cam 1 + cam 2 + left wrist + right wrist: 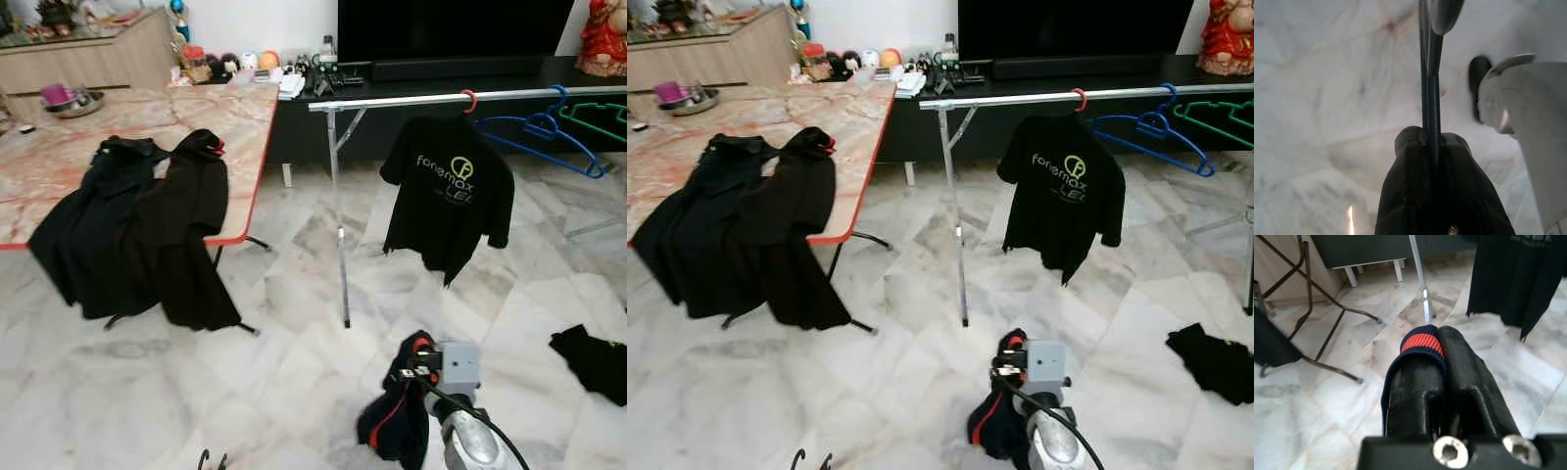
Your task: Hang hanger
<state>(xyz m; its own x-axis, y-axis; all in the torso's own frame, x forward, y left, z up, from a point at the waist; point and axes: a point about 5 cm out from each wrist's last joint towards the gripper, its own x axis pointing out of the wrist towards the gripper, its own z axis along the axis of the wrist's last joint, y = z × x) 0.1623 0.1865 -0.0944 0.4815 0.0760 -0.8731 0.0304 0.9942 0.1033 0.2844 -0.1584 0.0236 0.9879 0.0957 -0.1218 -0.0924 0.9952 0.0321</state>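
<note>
The right gripper sat low in the frame's lower centre, its jaws pressed together on a dark navy garment with a red band draped over one finger. The left gripper hung over the marble floor, jaws closed on a thin dark hanger. On the rail at upper right hung a black T-shirt on a red hanger, beside a blue hanger and a green hanger. Black clothes draped off the table at left.
</note>
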